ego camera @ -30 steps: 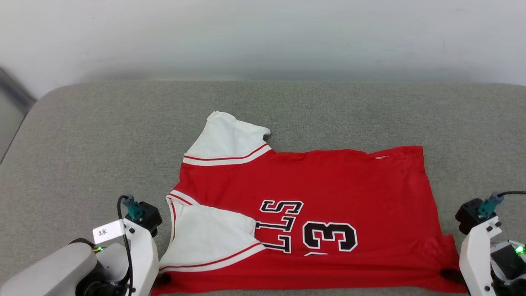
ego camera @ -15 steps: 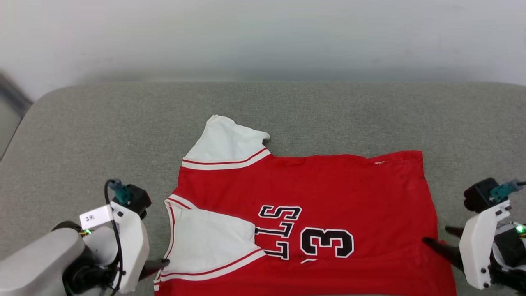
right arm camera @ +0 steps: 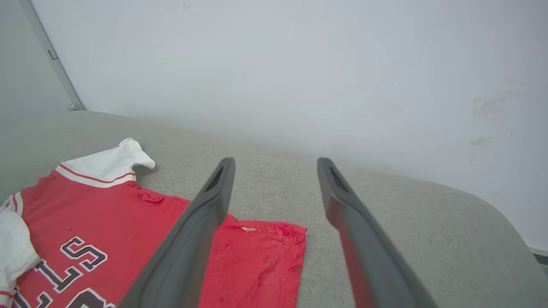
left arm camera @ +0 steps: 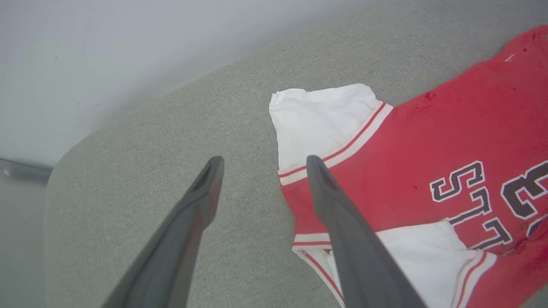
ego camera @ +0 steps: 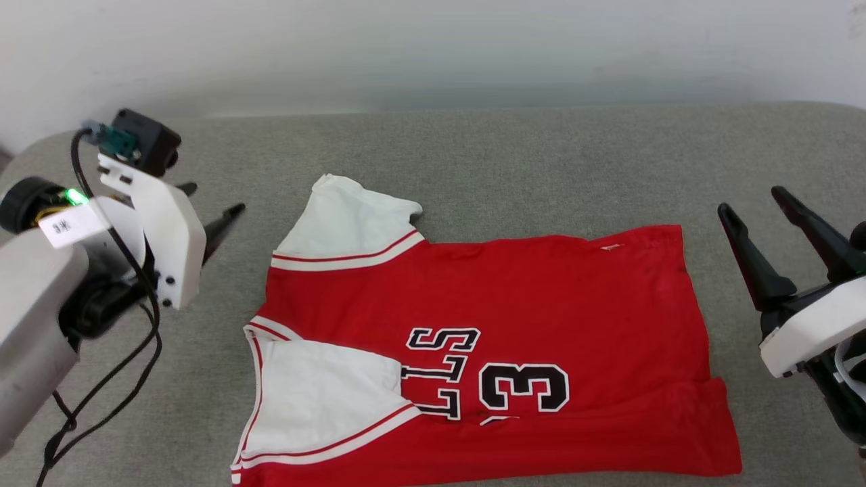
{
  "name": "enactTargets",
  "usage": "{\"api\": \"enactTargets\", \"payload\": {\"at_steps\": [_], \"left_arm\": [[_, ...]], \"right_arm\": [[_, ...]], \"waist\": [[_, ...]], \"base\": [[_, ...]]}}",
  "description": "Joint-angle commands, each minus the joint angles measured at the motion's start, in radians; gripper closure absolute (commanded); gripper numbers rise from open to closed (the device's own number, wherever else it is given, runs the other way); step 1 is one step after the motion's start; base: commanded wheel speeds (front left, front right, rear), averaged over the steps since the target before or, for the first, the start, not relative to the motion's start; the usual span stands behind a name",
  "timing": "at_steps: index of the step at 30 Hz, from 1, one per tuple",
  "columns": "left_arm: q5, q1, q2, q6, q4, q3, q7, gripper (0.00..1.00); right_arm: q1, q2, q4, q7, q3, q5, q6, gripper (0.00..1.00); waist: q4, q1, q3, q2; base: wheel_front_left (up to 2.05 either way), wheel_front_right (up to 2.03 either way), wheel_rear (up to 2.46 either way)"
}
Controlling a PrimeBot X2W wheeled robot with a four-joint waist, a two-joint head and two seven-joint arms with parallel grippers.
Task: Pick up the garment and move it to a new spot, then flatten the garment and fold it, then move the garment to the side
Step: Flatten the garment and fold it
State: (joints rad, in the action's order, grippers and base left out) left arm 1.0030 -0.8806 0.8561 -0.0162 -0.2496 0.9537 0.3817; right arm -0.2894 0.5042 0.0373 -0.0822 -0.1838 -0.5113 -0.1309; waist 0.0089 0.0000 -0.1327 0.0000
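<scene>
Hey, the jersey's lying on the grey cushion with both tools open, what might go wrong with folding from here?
The near sleeve lies doubled over the garment's chest, so a fold may trap it. A ridge by the right hem could get pressed in. The left tool's loose cable might snag.

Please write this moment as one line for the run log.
garment: spread on grey cushion, near sleeve folded onto front | left gripper: open, empty, left of garment | right gripper: open, empty, right of garment
</scene>
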Motion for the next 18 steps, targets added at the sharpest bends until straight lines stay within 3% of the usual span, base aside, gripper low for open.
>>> {"api": "enactTargets", "payload": {"at_steps": [1, 9, 18], "left_arm": [[-0.014, -0.038, -0.02, 0.004, -0.027, -0.012, -0.015, 0.0], [-0.005, -0.201, -0.078, -0.026, -0.159, -0.037, 0.065, 0.0], [0.046, -0.374, -0.121, -0.059, -0.27, -0.024, 0.31, 0.0]], "right_arm": [[0.023, -0.036, -0.025, 0.039, 0.034, 0.043, 0.0, 0.0], [0.119, -0.193, -0.138, 0.139, 0.141, 0.173, 0.0, 0.0], [0.122, -0.251, -0.178, 0.147, 0.15, 0.207, 0.0, 0.0]], "waist": [[-0.023, 0.0, -0.039, 0.0], [-0.079, 0.0, -0.16, 0.0], [-0.136, 0.0, -0.297, 0.0]], "base": [[0.0, 0.0, 0.0], [0.0, 0.0, 0.0], [0.0, 0.0, 0.0]]}}
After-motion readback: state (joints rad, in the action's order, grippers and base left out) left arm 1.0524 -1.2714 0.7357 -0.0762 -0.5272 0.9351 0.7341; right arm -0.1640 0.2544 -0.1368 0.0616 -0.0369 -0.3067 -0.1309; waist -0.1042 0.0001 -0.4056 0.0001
